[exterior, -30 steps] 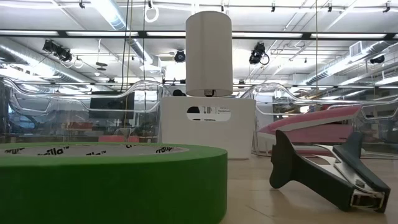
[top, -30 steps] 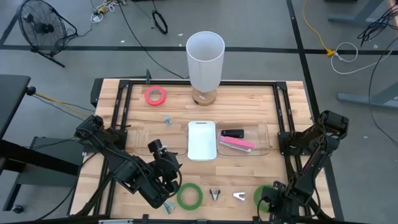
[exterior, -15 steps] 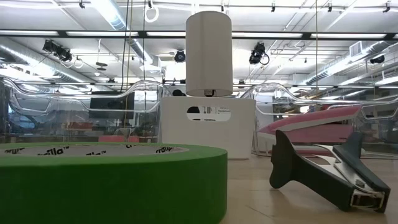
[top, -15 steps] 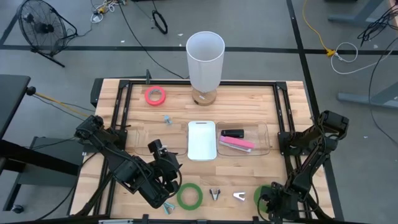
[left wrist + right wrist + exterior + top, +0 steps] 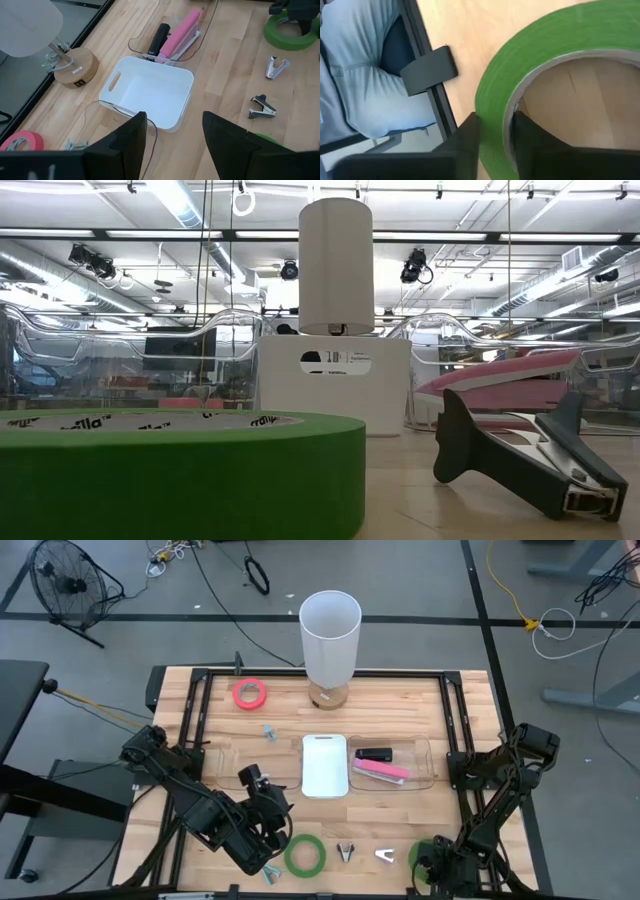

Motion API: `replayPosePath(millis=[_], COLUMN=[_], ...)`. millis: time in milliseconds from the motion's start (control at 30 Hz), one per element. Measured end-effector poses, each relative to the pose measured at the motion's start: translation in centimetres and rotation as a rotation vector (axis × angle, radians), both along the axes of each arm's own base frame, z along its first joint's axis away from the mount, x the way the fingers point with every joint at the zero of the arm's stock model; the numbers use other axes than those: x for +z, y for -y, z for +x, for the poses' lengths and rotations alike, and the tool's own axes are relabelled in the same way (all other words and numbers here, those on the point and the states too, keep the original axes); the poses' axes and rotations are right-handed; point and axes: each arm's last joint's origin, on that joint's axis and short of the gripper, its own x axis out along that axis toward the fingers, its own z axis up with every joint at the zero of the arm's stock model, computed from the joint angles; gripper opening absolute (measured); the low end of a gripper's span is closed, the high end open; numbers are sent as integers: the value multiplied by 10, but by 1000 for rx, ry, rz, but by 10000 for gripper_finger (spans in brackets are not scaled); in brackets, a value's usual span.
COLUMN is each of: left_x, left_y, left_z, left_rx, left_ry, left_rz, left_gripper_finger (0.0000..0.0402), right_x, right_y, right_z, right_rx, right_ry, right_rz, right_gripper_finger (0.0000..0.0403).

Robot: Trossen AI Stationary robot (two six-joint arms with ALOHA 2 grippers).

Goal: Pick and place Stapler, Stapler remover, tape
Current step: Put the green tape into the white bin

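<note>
My right gripper [image 5: 430,866] is at the table's near right, down on a green tape roll [image 5: 419,856], its fingers astride the roll's wall [image 5: 492,125]. My left gripper [image 5: 266,816] is open and empty above the near left of the table; the left wrist view shows its fingers spread [image 5: 175,145]. A second green tape roll [image 5: 305,855] lies flat near the front edge. A pinkish red roll [image 5: 250,693] lies at the far left. Two staple removers [image 5: 346,852] [image 5: 385,856] lie between the green rolls. A pink stapler [image 5: 380,772] and a black one [image 5: 373,754] lie in a clear tray. My right gripper has the green roll's wall [image 5: 490,107] between its two fingers, one finger [image 5: 530,135] inside the ring and one [image 5: 465,142] outside. The fingers come from above, pointing down. The roll looks flat, with wood showing through its open centre.
A white bin [image 5: 324,765] stands mid-table, left of the clear tray [image 5: 425,765]. A tall white lamp [image 5: 330,625] on a wooden base stands at the far middle. A black frame [image 5: 200,700] runs along the table's sides. A person's light blue jeans show beyond the near edge.
My right arm has moved down a little, its gripper staying at the green roll. The other things have kept still.
</note>
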Motion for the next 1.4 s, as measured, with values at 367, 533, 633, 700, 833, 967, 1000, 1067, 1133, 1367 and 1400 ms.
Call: replayPosePath(millis=[367,533,633,700,833,967,1000,1067,1133,1367,1400], left_x=[0,0,0,0,0,0,0,0,0,0,0], left_y=[0,0,0,0,0,0,0,0,0,0,0], left_z=[0,0,0,0,0,0,0,0,0,0,0], left_rx=[0,0,0,0,-1,1,0,1,0,4,4], left_ry=[2,2,1,2,1,3,3,3,3,11,11], left_rz=[-1,-1,-1,-1,0,2,2,2,3,14,15], left_gripper_finger=[197,197,197,197,197,197,197,197,197,197,197], right_x=[14,26,34,41,65,100,109,127,141,158,156], right_y=[6,15,21,23,25,32,34,42,51,96,104], right_z=[9,18,25,32,54,82,90,103,116,163,168], right_rx=[33,36,43,51,88,136,148,168,178,159,156], right_ry=[75,135,162,184,247,306,322,365,401,470,468], right_rz=[31,20,36,37,31,-35,-51,-87,-116,-165,-175], right_gripper_finger=[61,55,55,55,55,55,55,55,55,55,55])
